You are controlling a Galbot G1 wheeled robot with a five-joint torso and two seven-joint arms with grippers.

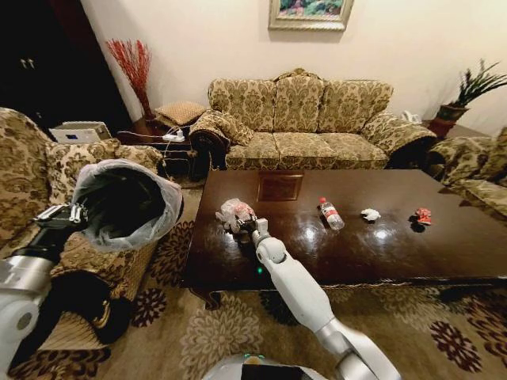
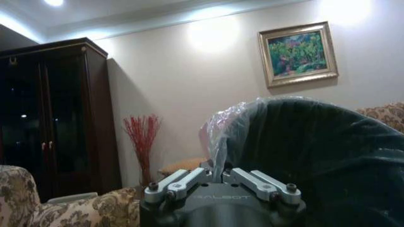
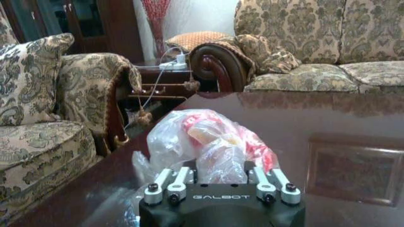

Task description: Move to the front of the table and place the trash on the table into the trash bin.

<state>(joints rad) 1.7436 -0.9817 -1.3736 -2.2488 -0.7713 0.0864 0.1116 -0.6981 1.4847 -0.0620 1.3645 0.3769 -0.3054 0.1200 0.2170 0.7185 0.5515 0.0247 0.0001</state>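
Head view: dark glossy coffee table [image 1: 380, 261] across centre and right of frame. Right gripper [image 1: 247, 225] at table's left end, closing on white-and-pink plastic bag bundle [image 1: 234, 210]. Further right along the tabletop, well apart: clear red-labelled bottle [image 1: 330, 214] lying down, white paper wad [image 1: 371, 214], red wrapper [image 1: 424, 215] nearest right edge. Left gripper [image 1: 63, 214] at middle left, pinching the rim of the trash bin [image 1: 127, 204], bin tilted with mouth toward the table, whitish liner puffing over the rim. Floral sofa [image 1: 301, 119] behind the table.

Left wrist view: left gripper [image 2: 222, 182] at bottom centre, fingers pressed together on the liner edge; trash bin [image 2: 315, 161] dark interior at right. Dark wardrobe [image 2: 57, 118] at left, framed painting [image 2: 298, 54] upper right.

Right wrist view: right gripper [image 3: 221, 182] at bottom centre, closing on plastic bag bundle [image 3: 202, 139] resting on coffee table [image 3: 328, 118]. Armchair [image 3: 57, 109] at left.
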